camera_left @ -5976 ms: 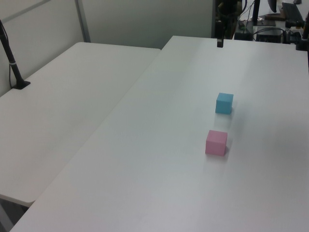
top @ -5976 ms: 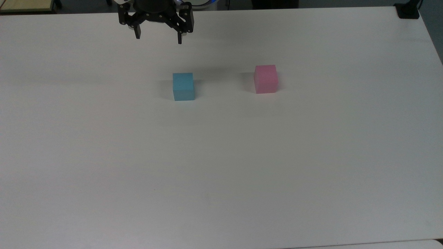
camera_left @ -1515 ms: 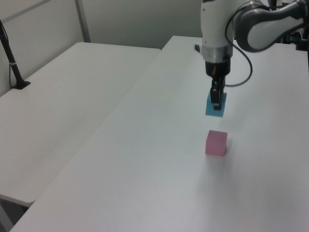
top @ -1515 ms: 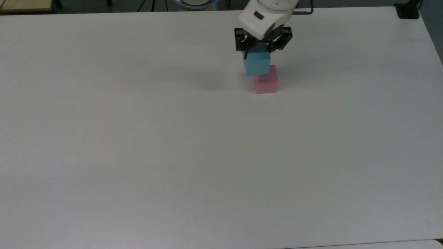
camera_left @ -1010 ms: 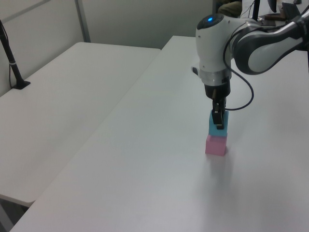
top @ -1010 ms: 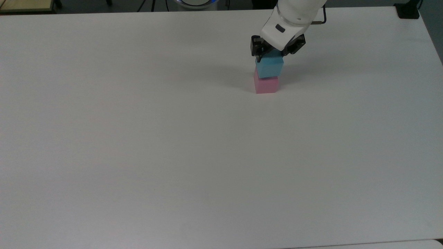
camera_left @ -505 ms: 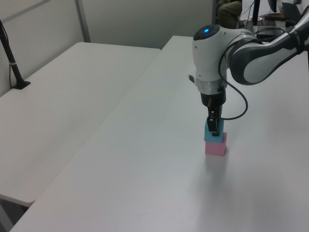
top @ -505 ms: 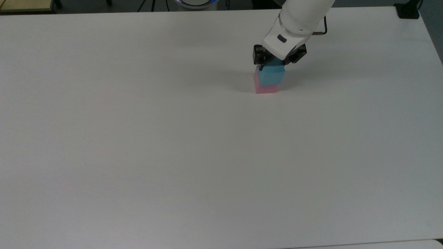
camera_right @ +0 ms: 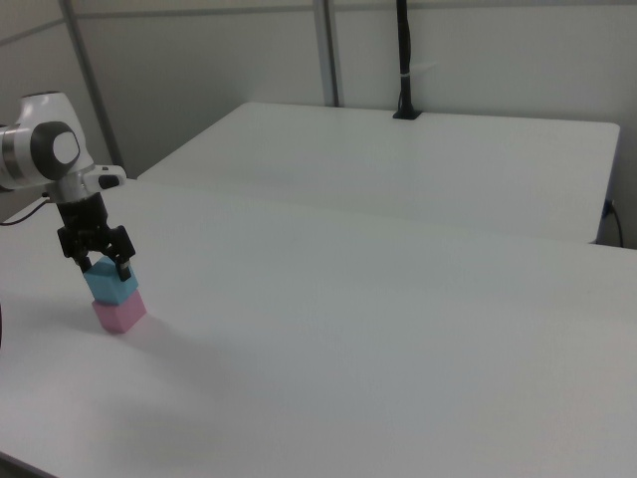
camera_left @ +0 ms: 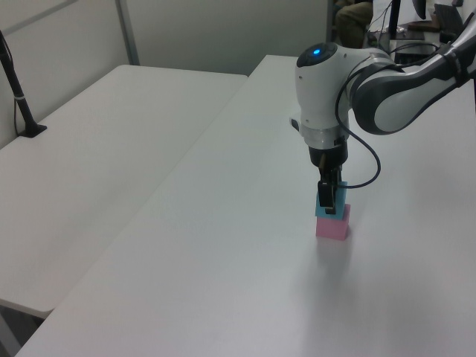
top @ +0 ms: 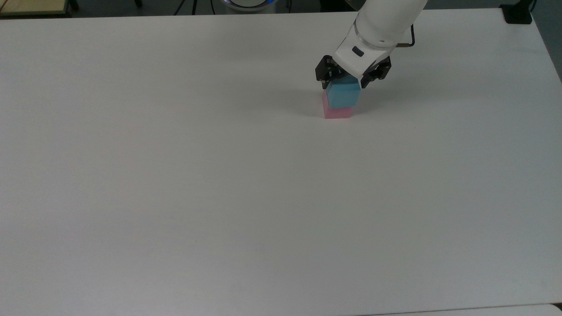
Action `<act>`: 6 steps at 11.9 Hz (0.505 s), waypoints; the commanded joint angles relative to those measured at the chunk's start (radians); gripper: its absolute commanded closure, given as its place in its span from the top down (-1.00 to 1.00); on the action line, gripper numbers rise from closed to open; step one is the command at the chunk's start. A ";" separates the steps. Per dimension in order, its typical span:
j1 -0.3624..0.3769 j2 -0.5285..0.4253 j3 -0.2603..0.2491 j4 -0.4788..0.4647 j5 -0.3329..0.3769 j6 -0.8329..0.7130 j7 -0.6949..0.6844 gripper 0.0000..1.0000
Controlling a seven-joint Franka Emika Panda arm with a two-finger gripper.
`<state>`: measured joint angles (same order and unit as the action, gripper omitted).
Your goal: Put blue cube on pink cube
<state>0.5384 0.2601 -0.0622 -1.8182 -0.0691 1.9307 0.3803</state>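
The light-blue cube rests on top of the pink cube just right of centre, near the back edge of the white table in the top view. The stack also shows in the left view, blue cube over pink cube, and in the right view, blue cube over pink cube. My gripper hangs straight over the stack, its black fingers spread to either side of the blue cube's upper part. The gripper looks open, with a small gap at each side of the cube.
A second white table adjoins this one, with a black post clamped at its far side. A black clamp sits on the top view's upper right corner. The white arm reaches in from the back edge.
The gripper carried the blue cube over to the pink cube and lowered it on top. In the last half second its fingers have spread apart from the cube.
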 commanded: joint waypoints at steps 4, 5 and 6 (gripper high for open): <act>-0.131 -0.094 -0.005 0.139 -0.011 -0.086 -0.026 1.00; -0.173 -0.105 -0.004 0.189 -0.002 -0.126 -0.067 1.00; -0.219 -0.122 -0.004 0.216 0.002 -0.160 -0.104 1.00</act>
<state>0.4037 0.1673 -0.0693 -1.6840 -0.0708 1.8611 0.3531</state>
